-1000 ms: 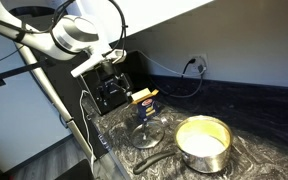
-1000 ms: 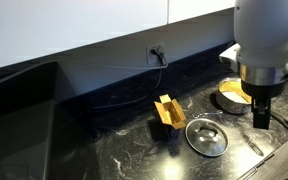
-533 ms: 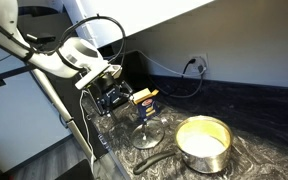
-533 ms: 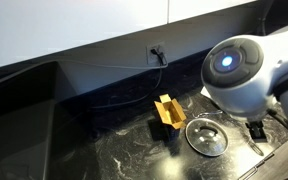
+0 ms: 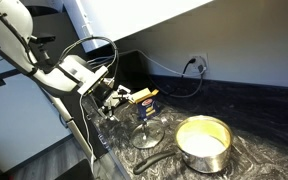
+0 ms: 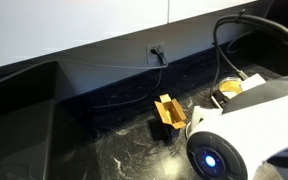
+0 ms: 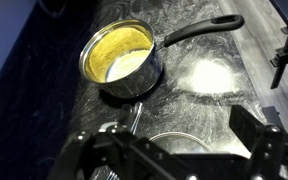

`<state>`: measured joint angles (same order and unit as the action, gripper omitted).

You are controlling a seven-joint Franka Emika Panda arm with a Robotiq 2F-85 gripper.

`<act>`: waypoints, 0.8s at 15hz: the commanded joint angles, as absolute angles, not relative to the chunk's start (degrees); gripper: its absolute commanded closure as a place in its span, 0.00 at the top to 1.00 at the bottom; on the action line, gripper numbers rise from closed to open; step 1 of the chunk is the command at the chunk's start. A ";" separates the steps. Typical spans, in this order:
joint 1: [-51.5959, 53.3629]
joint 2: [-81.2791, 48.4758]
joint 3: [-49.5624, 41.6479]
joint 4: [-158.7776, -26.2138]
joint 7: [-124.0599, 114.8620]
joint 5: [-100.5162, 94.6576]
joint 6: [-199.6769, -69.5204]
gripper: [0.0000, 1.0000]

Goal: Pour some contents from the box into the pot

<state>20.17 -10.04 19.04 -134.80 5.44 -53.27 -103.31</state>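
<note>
The box point(image 5: 144, 98) is a small yellow-orange and dark blue carton standing on the black marbled counter; it also shows in an exterior view point(image 6: 167, 112) with its top flaps open. The pot point(image 5: 204, 142) is a shiny steel saucepan with a yellowish inside and a long dark handle, clear in the wrist view point(image 7: 119, 60); only its rim point(image 6: 229, 88) peeks past the arm. My gripper point(image 5: 111, 98) hangs low, a short way from the box on the side away from the pot. In the wrist view its fingers point(image 7: 179, 150) are spread wide and empty.
A flat round glass lid with a knob point(image 5: 147, 133) lies between box and pot; its rim shows in the wrist view point(image 7: 174, 138). A cable runs from the wall socket point(image 5: 196, 66) along the back. The counter edge point(image 5: 94, 140) drops off near the arm's base.
The arm has swung down and away from the pot, lowering the gripper beside the box. Its wrist body now fills the lower right of one exterior view and hides the lid there.
</note>
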 commanded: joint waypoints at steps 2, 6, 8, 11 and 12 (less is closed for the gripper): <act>21.87 -11.82 20.34 -134.71 11.10 -61.97 -99.38 1.00; 21.90 -11.13 20.88 -137.17 16.60 -70.36 -98.65 1.00; 21.14 -12.50 20.96 -135.91 14.75 -68.86 -100.10 1.00; 21.16 -12.95 20.72 -136.19 15.44 -71.01 -99.52 1.00; 21.74 -13.53 20.95 -136.30 15.69 -73.51 -99.43 1.00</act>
<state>21.55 -12.45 20.47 -136.34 15.50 -69.74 -100.03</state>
